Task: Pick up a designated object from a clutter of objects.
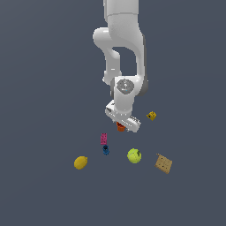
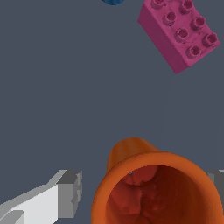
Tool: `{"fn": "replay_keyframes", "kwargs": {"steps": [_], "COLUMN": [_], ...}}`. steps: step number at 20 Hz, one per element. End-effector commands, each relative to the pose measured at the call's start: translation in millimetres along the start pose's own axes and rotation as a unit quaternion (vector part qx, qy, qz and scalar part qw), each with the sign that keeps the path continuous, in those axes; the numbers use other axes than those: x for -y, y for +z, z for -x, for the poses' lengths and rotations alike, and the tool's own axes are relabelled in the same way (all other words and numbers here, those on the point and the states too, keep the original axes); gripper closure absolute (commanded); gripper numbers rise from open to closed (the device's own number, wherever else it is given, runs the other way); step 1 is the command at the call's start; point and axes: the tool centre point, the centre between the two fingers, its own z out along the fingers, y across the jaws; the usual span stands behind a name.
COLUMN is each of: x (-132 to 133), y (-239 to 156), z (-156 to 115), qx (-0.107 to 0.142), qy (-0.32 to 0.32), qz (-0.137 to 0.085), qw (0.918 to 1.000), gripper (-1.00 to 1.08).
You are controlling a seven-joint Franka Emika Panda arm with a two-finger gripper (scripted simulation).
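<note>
The orange-red cup (image 1: 120, 127) stands on the grey floor, mostly hidden under my hand in the exterior view. In the wrist view the cup (image 2: 153, 188) is large and close, its darker hollow facing the camera. My gripper (image 1: 124, 123) is low over it and open, with one finger (image 2: 65, 192) on one side and the other finger (image 2: 217, 178) on the opposite side. The cup sits between them, with a small gap to the first finger. The clutter lies around it.
A pink studded block (image 1: 103, 138) (image 2: 179, 33) and a tiny blue piece (image 1: 106, 150) (image 2: 113, 1) lie close to the cup. A green ball (image 1: 134, 155), yellow lemon (image 1: 80, 162), tan cracker (image 1: 163, 163) and yellow cube (image 1: 151, 115) are scattered further off.
</note>
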Motion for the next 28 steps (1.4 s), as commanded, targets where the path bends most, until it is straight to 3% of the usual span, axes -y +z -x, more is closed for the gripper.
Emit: {"fn": "replay_keyframes", "kwargs": {"steps": [1, 2, 3, 18, 28], "x": [0.4, 0.4, 0.4, 3.4, 23.6], "y": [3.4, 3.6, 3.6, -3.3, -53.3], "z": [-0.3, -0.3, -0.3, 1.2, 16.2], "qx": [0.000, 0.000, 0.000, -0.001, -0.001], "qy": [0.000, 0.000, 0.000, 0.000, 0.000], "qz": [0.000, 0.000, 0.000, -0.001, -0.001], "qw": [1.0000, 1.0000, 1.0000, 1.0000, 1.0000], "gripper": [-0.92, -0.92, 1.08, 1.08, 1.08]}}
